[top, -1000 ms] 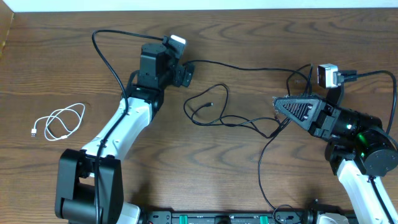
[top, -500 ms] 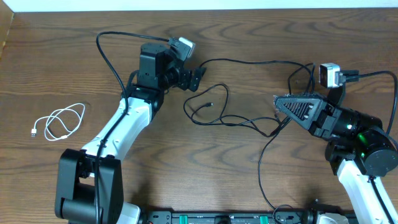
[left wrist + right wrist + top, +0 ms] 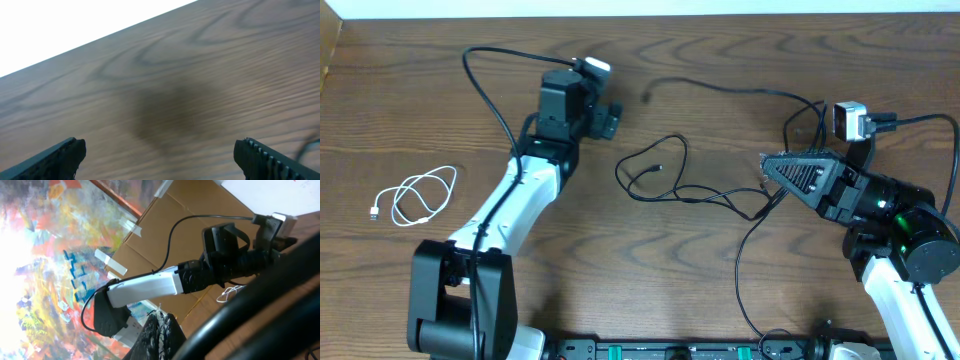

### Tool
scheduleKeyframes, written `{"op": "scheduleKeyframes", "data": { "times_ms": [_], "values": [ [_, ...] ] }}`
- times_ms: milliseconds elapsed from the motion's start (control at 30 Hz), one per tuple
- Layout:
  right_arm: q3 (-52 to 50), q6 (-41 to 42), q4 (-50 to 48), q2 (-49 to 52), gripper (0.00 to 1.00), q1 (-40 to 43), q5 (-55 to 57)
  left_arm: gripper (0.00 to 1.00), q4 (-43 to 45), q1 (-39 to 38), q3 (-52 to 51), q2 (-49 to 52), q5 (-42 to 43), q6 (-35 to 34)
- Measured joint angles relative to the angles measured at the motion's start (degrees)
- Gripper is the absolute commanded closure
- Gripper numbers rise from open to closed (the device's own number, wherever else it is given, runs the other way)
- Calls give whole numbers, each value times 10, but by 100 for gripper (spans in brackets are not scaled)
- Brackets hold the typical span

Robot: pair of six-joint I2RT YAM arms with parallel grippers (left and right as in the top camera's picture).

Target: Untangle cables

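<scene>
With left gripper (image 3: 611, 121) spread empty at upper centre and right gripper (image 3: 766, 170) closed at centre right, I should lower the left squarely over the black cables (image 3: 665, 190) looped mid-frame, clear of the white cable (image 3: 415, 197) at left.

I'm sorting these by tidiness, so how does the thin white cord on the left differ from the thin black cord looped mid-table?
The thin white cord is gathered in a small coil, while the thin black cord sprawls in a wide open loop. The white one lies alone; the black one meets other black strands. The white one looks shorter. Both lie flat on the wooden table.
</scene>
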State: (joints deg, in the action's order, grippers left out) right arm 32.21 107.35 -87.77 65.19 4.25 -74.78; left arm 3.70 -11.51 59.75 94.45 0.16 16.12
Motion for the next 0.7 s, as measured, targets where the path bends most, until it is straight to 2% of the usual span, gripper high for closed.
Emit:
{"op": "scheduleKeyframes", "data": {
  "times_ms": [333, 700],
  "values": [
    [0, 0, 0, 0, 99, 0, 0, 0, -48, 38, 0, 0, -27, -24],
    [0, -4, 0, 0, 99, 0, 0, 5, -48, 38, 0, 0, 139, -27]
  ]
}}
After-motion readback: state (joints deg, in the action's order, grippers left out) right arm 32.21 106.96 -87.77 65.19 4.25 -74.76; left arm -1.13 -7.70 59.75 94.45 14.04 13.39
